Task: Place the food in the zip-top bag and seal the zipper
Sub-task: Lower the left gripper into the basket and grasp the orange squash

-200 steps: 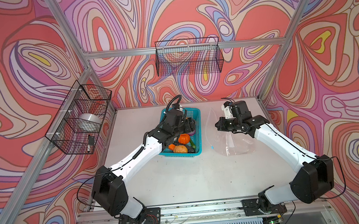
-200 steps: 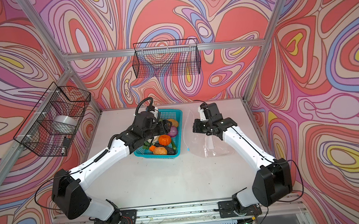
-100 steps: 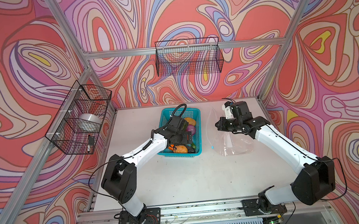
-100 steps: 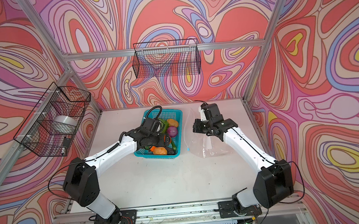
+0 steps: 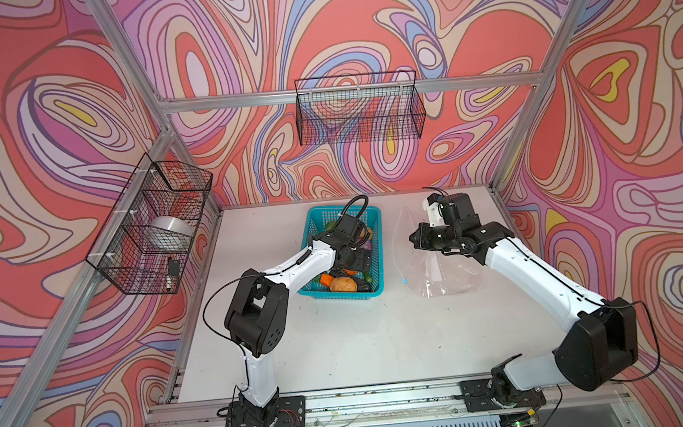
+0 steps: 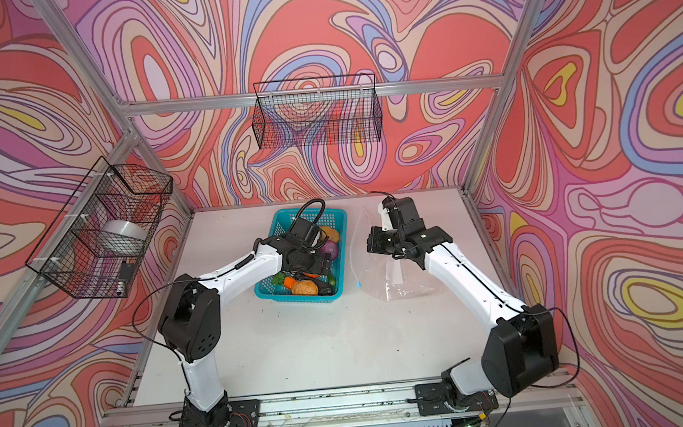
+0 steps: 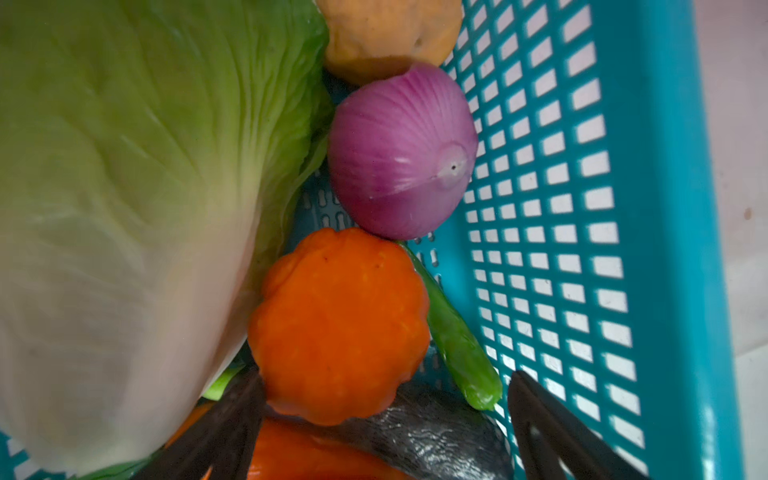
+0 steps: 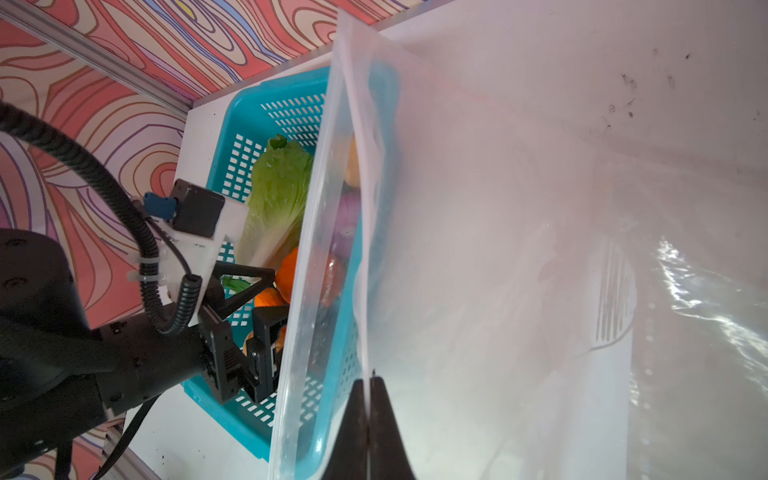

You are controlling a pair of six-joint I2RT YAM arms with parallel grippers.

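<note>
Lettuce [image 7: 124,208] blurred, cropped, potato [image 7: 390,37] cut off

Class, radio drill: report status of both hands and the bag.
Left hand open, low in basket over pumpkin. Right hand shut on bag edge. Bag empty; nothing blocking.
</note>
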